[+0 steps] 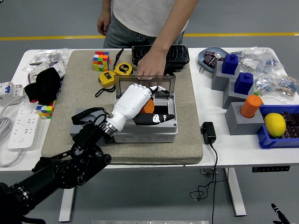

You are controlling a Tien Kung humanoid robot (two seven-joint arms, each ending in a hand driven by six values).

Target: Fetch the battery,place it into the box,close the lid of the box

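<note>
Right now the orange battery (148,106) sits inside the open box (147,126), directly under your left robot hand (140,105), whose fingers curl loosely around it. A person's hand (150,65) steadies the raised lid (145,83) just behind, so closing means reaching back.

Left hand (136,103) covered most of the box (147,133) interior. An orange object (148,106) showed its rounded end plainly beside the palm; whether it was the battery, and whether the fingers gripped it, could not be told. Person (147,18) at the far edge was cut off by the picture's top from the chest up. Person's hand (150,64) hid part of the black tray (161,57). Bagged items (273,77) at the far right corner too small to identify.
</note>
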